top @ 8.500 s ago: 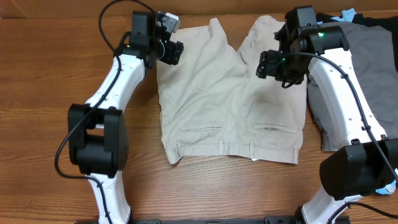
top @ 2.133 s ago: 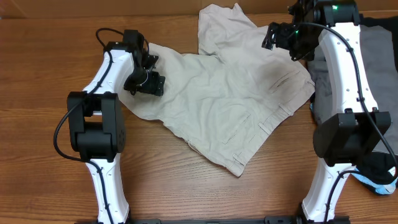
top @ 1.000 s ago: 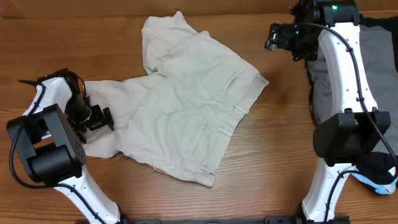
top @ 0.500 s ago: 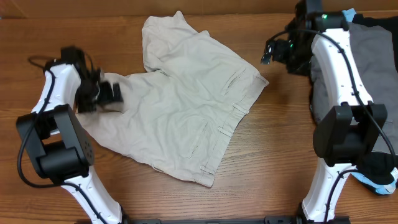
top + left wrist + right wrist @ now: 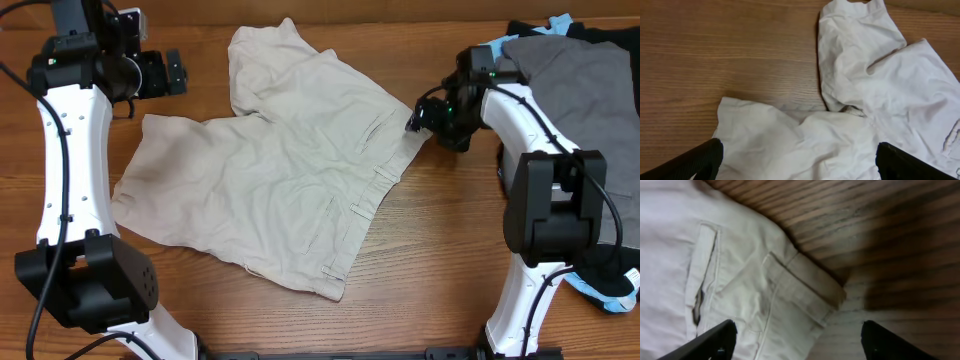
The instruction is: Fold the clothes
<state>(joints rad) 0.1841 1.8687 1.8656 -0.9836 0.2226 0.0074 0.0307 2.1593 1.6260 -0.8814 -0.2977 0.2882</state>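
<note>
Left fingers (image 5: 700,162) lifted away, rumpled beige shorts (image 5: 290,190), woodgrain table (image 5: 450,260)

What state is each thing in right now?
beige shorts: unfolded, spread out, rumpled, lying askew.
left claw: open, empty, raised beside the shorts' leg.
right claw: open, empty, at the shorts' waistband corner.
grey garment: unfolded, bunched at far right.

Brown wooden table (image 5: 430,300), grain running side to side (fine dark streaks), even light, soft shadows
</note>
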